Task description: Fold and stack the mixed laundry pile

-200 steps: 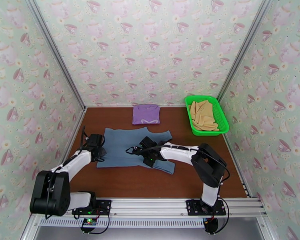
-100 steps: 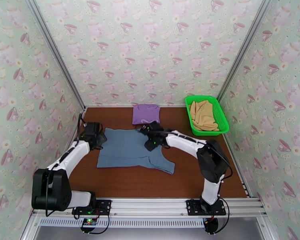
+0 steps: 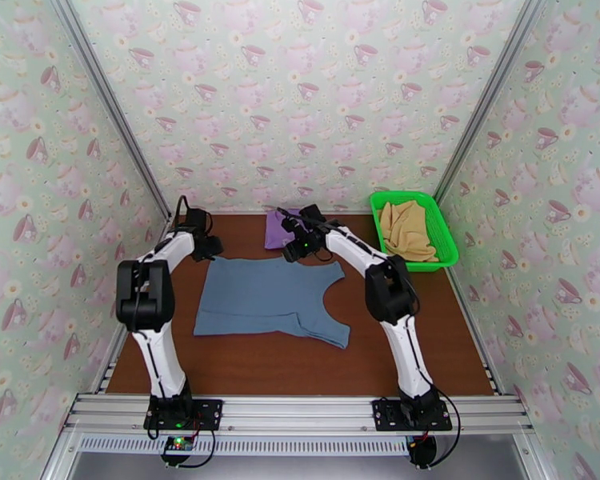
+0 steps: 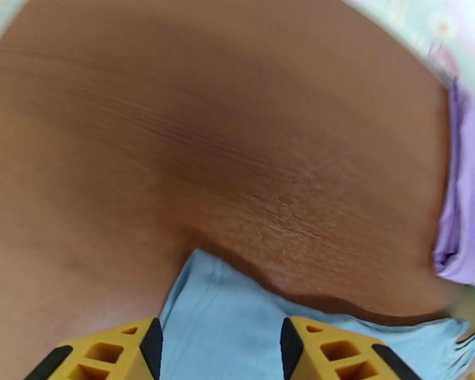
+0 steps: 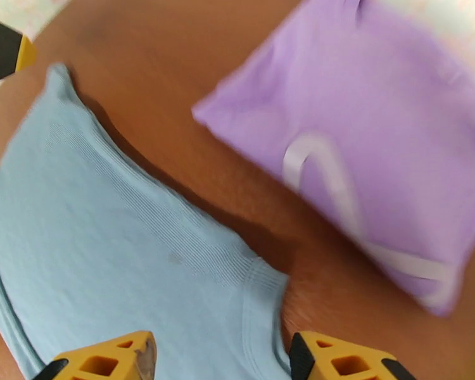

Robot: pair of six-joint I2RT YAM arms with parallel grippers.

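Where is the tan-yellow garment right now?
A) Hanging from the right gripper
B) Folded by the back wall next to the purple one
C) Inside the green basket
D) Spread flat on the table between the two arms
C: the tan-yellow garment lies bunched inside the green basket at the far right, while the blue-grey garment is the one spread flat.

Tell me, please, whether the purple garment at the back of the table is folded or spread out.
Folded: the purple garment is a compact rectangle with layered edges, unlike the flat-spread blue-grey garment.
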